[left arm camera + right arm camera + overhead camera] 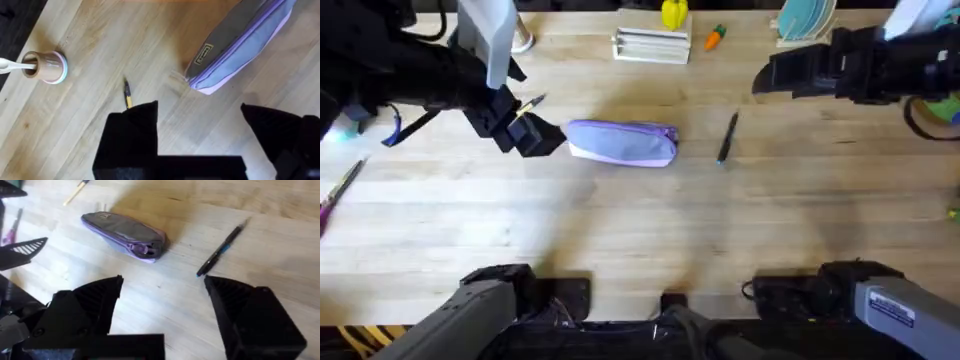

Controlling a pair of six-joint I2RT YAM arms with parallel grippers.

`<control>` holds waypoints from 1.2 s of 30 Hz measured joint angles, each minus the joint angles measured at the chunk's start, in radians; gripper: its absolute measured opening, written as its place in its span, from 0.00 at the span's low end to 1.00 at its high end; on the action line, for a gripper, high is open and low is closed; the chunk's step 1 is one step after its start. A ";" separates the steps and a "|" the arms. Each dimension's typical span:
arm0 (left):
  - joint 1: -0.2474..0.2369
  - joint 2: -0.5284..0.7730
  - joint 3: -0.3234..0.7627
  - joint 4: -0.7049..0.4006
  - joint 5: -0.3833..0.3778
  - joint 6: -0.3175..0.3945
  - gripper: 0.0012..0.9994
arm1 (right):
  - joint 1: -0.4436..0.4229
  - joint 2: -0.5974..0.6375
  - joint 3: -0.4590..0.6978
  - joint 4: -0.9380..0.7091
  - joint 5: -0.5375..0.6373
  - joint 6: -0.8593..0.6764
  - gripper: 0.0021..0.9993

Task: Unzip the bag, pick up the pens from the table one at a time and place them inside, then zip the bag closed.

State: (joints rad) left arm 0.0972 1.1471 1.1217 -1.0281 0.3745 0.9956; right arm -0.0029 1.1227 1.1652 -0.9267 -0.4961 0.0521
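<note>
We see the soft lavender fabric bag (pixel 622 141) lying on the plank-grained wooden table (pixel 620 240), both pens outside; our left gripper (pixel 200 125) and right gripper (pixel 162 297) hover with fingers spread.

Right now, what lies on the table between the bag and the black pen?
Nothing: the stretch of table between the bag and the black pen is bare wood, as the overhead and right wrist views show.
</note>
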 joint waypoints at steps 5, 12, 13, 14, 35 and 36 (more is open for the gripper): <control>0.037 0.026 0.000 -0.024 0.061 0.069 0.99 | 0.000 0.023 0.000 0.006 -0.079 0.000 0.99; 0.042 0.063 0.000 -0.061 0.160 0.238 0.99 | 0.000 0.057 -0.029 0.025 -0.144 -0.014 0.99; 0.047 0.081 0.000 -0.085 0.172 0.283 0.99 | 0.000 0.057 -0.049 0.040 -0.150 -0.014 0.99; 0.056 0.102 0.000 -0.116 0.188 0.338 0.99 | 0.000 0.057 -0.073 0.061 -0.155 -0.013 0.99; 0.184 0.606 0.000 -0.120 0.606 0.951 0.99 | 0.001 0.062 -0.290 0.375 -0.291 0.188 0.99; 0.184 0.621 0.000 -0.120 0.619 0.952 0.99 | 0.001 0.062 -0.290 0.378 -0.291 0.193 0.99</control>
State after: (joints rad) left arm 0.2813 1.7677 1.1221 -1.1481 0.9938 1.9472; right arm -0.0021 1.1851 0.8749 -0.5488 -0.7872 0.2449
